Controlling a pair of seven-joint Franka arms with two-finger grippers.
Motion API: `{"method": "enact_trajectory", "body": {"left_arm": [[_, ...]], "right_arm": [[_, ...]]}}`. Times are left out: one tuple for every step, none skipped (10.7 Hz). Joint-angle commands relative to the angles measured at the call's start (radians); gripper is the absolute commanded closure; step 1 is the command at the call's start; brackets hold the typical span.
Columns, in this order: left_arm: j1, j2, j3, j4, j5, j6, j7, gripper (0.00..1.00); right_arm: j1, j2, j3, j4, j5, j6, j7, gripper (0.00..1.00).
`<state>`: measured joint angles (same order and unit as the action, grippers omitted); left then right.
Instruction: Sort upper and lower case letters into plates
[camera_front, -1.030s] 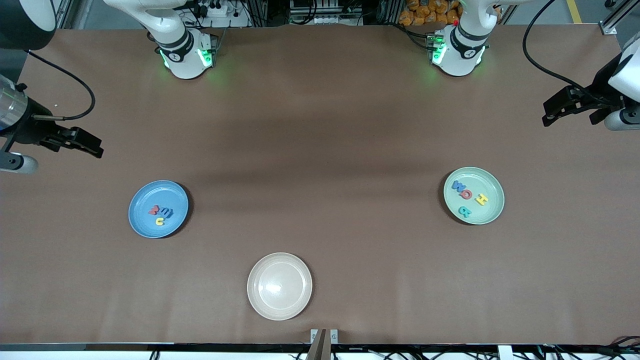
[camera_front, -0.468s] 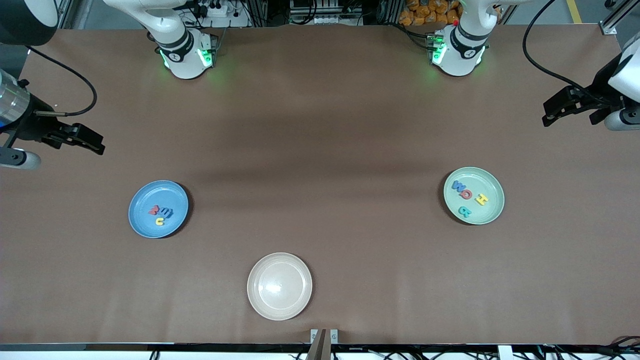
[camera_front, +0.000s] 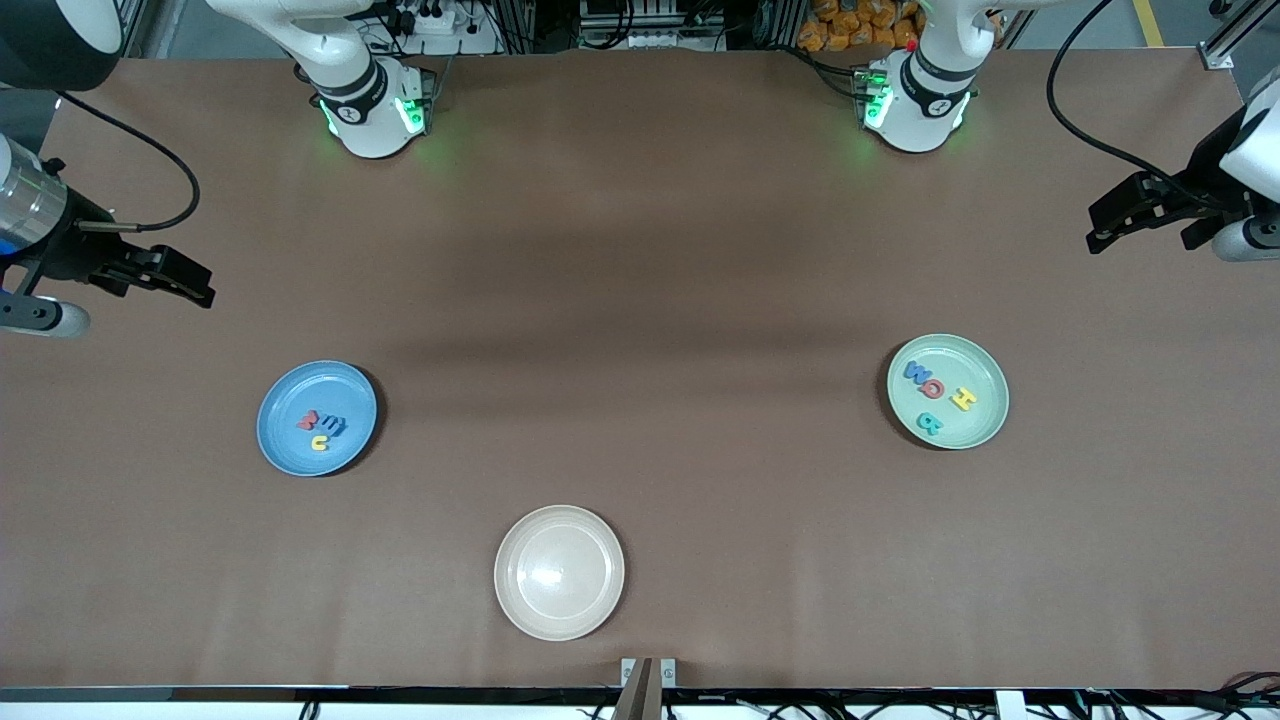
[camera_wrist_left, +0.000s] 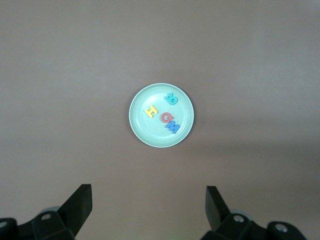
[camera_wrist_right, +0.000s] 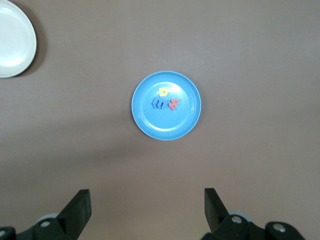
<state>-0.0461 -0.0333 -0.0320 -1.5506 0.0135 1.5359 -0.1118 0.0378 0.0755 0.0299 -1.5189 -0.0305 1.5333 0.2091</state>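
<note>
Letters (camera_front: 322, 425) in both plates (camera_front: 272, 425)

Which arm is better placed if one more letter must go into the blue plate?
Probably the right arm: its open tool hangs over bare table at the blue plate's end, while the left tool hangs near the green plate.

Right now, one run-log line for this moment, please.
left gripper: open, empty | right gripper: open, empty | mint green plate: four letters | blue plate: three letters | cream plate: bare
</note>
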Motion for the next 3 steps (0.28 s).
{"method": "enact_trajectory", "body": {"left_arm": [[0.003,0.012,0.001,0.027,-0.006,-0.005,0.001,0.00],[0.003,0.012,0.001,0.029,-0.006,-0.005,0.001,0.00],[0.003,0.012,0.001,0.029,-0.006,-0.005,0.001,0.00]], "right_arm": [[0.010,-0.033,-0.013,-0.030,0.012,-0.004,-0.022,0.00],[0.007,-0.031,-0.013,-0.030,0.012,0.002,-0.046,0.00],[0.002,-0.029,-0.013,-0.030,0.012,0.010,-0.097,0.00]]}}
